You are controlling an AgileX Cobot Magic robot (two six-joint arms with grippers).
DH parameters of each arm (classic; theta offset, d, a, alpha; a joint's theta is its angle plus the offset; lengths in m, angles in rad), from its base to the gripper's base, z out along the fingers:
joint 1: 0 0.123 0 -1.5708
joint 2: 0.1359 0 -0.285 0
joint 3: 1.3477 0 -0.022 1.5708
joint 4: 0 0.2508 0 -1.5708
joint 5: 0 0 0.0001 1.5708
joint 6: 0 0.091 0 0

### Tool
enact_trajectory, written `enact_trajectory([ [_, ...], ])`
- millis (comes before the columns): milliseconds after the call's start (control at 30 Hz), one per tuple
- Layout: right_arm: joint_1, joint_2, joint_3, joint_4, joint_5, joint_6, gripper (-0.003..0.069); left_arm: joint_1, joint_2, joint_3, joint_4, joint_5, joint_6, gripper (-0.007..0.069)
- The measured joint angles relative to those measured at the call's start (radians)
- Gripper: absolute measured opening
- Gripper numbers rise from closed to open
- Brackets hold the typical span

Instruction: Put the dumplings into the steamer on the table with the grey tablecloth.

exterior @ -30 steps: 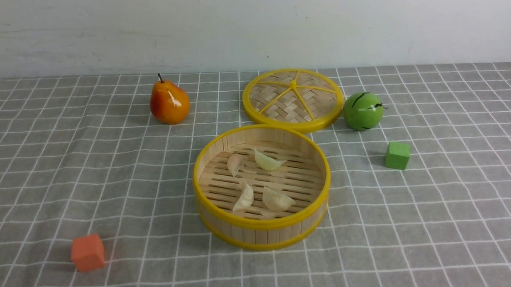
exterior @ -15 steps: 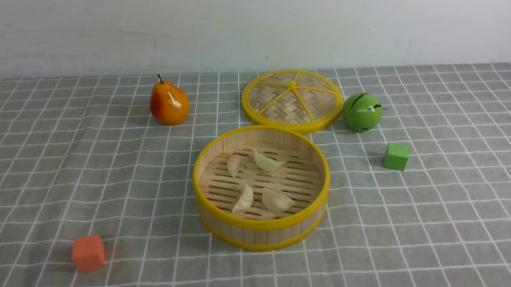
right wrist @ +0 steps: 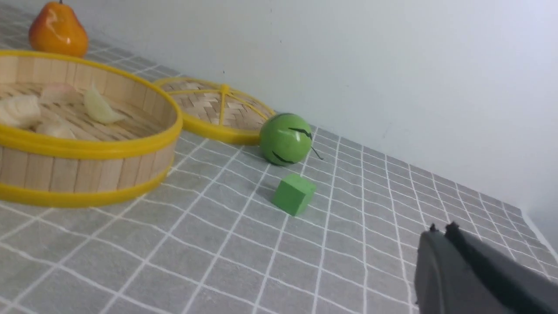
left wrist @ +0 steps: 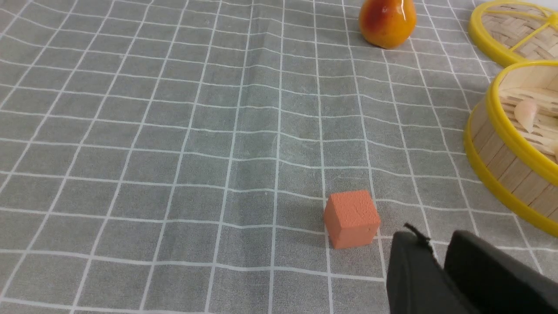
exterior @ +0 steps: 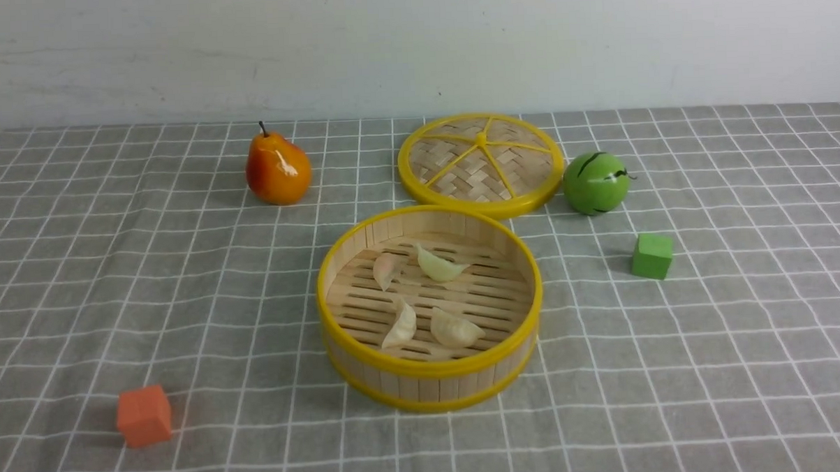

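By my reckoning the loading step was finished: all four dumplings [exterior: 425, 295] lay on the slatted floor of the steamer [exterior: 432, 375], two toward its far wall and two toward its near wall, none touching the rim. I saw no dumpling anywhere on the grey tablecloth [exterior: 114, 274] that covered the table. The next move, as I judged it, called for nothing more than keeping both arms clear of the basket so nothing inside got knocked; setting the lid [exterior: 480, 164] on was not part of what I was asked to do

My left gripper [left wrist: 440, 248] hung well above the cloth, on the near side of the orange cube [left wrist: 352, 218], with the steamer off to one side and well apart from my fingertips. Its two dark fingers stood slightly parted with a narrow gap between them and held nothing. My right gripper [right wrist: 441, 229] was pressed together and empty, hovering over bare cloth on the near side of the green cube [right wrist: 294, 194] and the small green melon [right wrist: 285, 138], the steamer lying well apart from it too. The pear [exterior: 278, 167] stood behind and to the left of the steamer, out of the way
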Motion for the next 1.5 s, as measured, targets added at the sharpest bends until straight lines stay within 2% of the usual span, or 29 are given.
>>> enact_trajectory([
  [200, -0.064, -0.009, 0.000, -0.305, 0.137, 0.373, -0.0004, 0.000, 0.000, 0.000, 0.000, 0.000, 0.000, 0.0122],
  [333, -0.065, -0.009, -0.001, -0.363, 0.271, 0.537, -0.0002, 0.000, 0.000, 0.000, 0.000, 0.000, 0.000, 0.0126],
  [500, -0.065, -0.009, -0.009, -0.372, 0.315, 0.566, -0.0002, 0.000, 0.000, 0.000, 0.000, 0.000, 0.000, 0.0131],
  [1367, -0.065, -0.009, -0.010, -0.372, 0.319, 0.566, 0.0018, 0.000, -0.049, 0.040, 0.002, -0.015, 0.004, 0.0162],
  [1500, -0.065, -0.009, -0.010, -0.372, 0.319, 0.566, 0.0021, 0.073, -0.185, 0.122, -0.053, -0.096, 0.089, 0.0163],
])
